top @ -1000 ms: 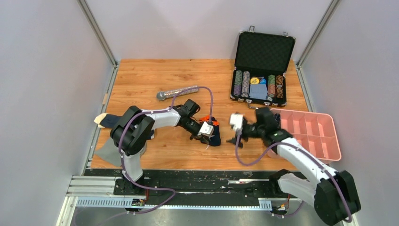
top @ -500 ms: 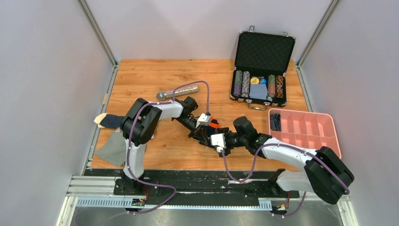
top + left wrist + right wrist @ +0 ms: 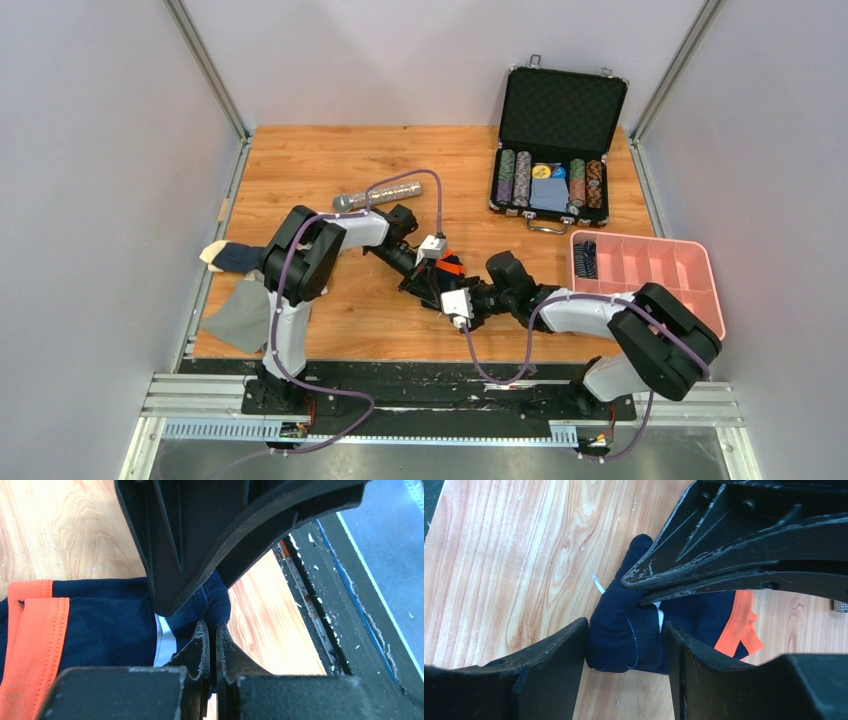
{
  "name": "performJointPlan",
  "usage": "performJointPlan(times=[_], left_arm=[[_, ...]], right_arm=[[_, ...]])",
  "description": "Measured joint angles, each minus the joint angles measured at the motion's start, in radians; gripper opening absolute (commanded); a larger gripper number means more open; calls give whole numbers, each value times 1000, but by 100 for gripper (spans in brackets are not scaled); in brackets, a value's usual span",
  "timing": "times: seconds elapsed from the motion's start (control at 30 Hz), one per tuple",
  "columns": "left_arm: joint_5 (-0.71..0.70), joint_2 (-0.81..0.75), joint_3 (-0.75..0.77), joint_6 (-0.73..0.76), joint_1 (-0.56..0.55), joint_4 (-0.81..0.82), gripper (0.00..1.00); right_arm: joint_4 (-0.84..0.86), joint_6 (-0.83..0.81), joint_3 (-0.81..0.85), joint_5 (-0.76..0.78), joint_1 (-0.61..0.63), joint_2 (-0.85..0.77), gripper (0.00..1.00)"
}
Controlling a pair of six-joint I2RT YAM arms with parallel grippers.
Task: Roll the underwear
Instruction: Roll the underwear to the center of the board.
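Note:
The plain navy underwear (image 3: 452, 268) with orange trim lies partly rolled at mid table. My left gripper (image 3: 432, 288) is shut, pinching a navy fold (image 3: 212, 611) at its tips (image 3: 210, 630). In the right wrist view the rolled end (image 3: 621, 627) sits between the fingers of my right gripper (image 3: 624, 655), which are closing around it. The left gripper's fingers (image 3: 684, 575) lie across the top of the cloth there. The navy underwear (image 3: 232, 257) with cream trim lies at the table's left edge, away from both grippers.
A flat grey cloth (image 3: 238, 315) hangs over the front left corner. A microphone (image 3: 378, 193) lies behind the arms. An open black chip case (image 3: 550, 180) and a pink compartment tray (image 3: 650, 275) stand at the right. The black front rail (image 3: 345, 610) is close by.
My right arm moved down and slightly left to the underwear and brought its fingers around the rolled end. The left gripper stayed nearly in place with the cloth.

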Motion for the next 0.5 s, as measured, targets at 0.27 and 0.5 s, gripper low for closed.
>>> performJointPlan(times=[0.27, 0.5], left_arm=[[41, 8, -22, -125, 27, 52, 0], [38, -33, -100, -339, 55, 191, 0]], right_arm=[[5, 2, 5, 23, 13, 35, 18], [-234, 8, 165, 3, 7, 90, 5]])
